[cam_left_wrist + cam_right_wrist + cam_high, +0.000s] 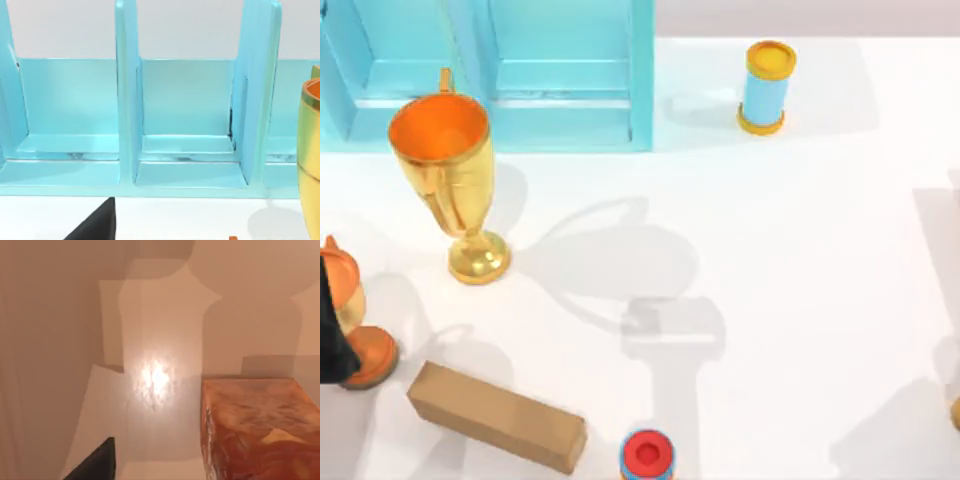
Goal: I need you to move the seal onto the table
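Observation:
A small orange trophy stands upright on the white table (770, 250) at the far left edge of the top view. It is glossy, with a rounded orange top and a red-orange foot. My left gripper (328, 335) shows as a dark shape pressed against the small trophy's left side; its hold is hidden. The left wrist view looks at the light-blue cabinet (185, 150), with the golden trophy (310, 155) beside it. A dark part of my right gripper (95, 465) hangs over bare table beside the seal, a marbled orange-brown block (255, 430).
The golden trophy (450, 180) stands in front of the cabinet (520, 70) at the back left. A brown cardboard box (495, 415) lies just right of the small orange trophy. A red-topped blue cylinder (647, 455) is at the front, and a blue cylinder with yellow ends (765, 87) at the back.

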You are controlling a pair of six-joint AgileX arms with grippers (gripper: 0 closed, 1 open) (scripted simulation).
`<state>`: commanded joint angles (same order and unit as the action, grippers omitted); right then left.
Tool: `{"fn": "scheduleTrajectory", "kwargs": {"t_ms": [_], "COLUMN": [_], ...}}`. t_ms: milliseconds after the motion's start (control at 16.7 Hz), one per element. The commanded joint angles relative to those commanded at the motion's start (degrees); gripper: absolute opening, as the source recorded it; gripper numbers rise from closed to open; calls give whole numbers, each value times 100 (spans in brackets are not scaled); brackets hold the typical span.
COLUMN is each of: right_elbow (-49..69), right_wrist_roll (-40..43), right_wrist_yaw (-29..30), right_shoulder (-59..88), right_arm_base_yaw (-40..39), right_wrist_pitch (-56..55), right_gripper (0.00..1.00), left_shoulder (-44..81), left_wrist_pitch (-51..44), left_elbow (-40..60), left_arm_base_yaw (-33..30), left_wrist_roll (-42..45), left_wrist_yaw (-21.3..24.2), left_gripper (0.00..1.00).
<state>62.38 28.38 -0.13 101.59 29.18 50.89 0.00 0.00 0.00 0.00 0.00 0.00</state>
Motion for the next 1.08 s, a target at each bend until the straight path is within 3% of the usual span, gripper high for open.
{"fn": "scheduleTrajectory", "kwargs": {"t_ms": [420,1080], "right_elbow": [-275,-275], "right_wrist_roll": [-11,-11], "right_wrist_yaw": [3,3], "right_shoulder": [164,164], "right_arm_base_yaw": [-7,-7], "right_wrist_pitch": [-441,-441], "right_gripper": [100,17], "left_shoulder": [0,0], "left_wrist_pitch": [0,0], "left_elbow": [0,0], "left_arm_base_yaw": [0,0], "left_wrist_roll": [0,0], "left_wrist_yaw": [0,0], "left_gripper": [100,100]}}
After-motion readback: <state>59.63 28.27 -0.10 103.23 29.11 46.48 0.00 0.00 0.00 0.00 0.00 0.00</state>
